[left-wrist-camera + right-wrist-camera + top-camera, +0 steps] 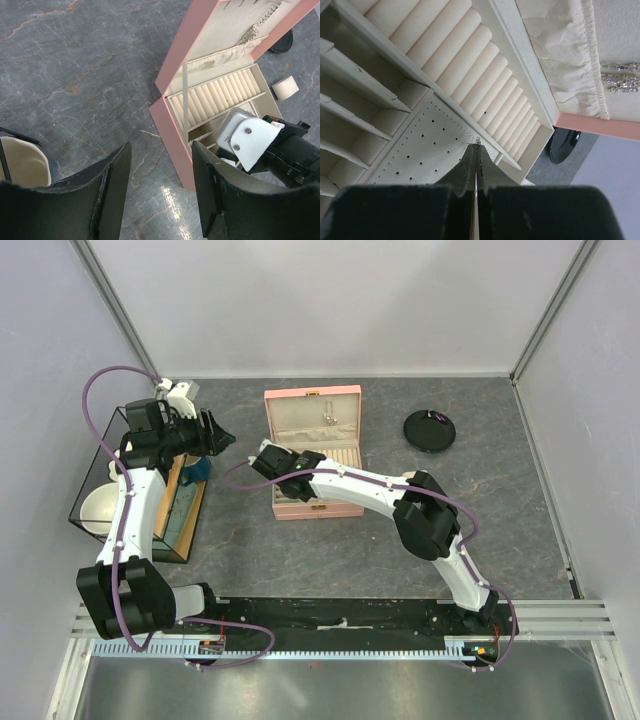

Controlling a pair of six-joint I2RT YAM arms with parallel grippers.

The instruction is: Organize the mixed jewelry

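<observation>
The pink box [300, 510] stands open on the tabletop [250, 540], and the sorting looks partly done. Two glittering chains [620, 82] hang inside its raised lid [312, 392], while the ring rolls [470, 65] and the small dividers in its tray look bare. The right jaws are closed over the box's perforated earring panel [420, 145], pinching one tiny silvery piece [478, 142] at their tip, just above the holes. I judge it is about to be set down there. The left jaws stand apart with nothing between them, hovering to the left of the box. Counting what I can make out: one box, two chains in the lid and one piece in the right jaws. There is also one beige pad [285, 87] and one black disc [430, 430], both to the right of the box. Whether more loose jewellery waits elsewhere, I cannot tell.
</observation>
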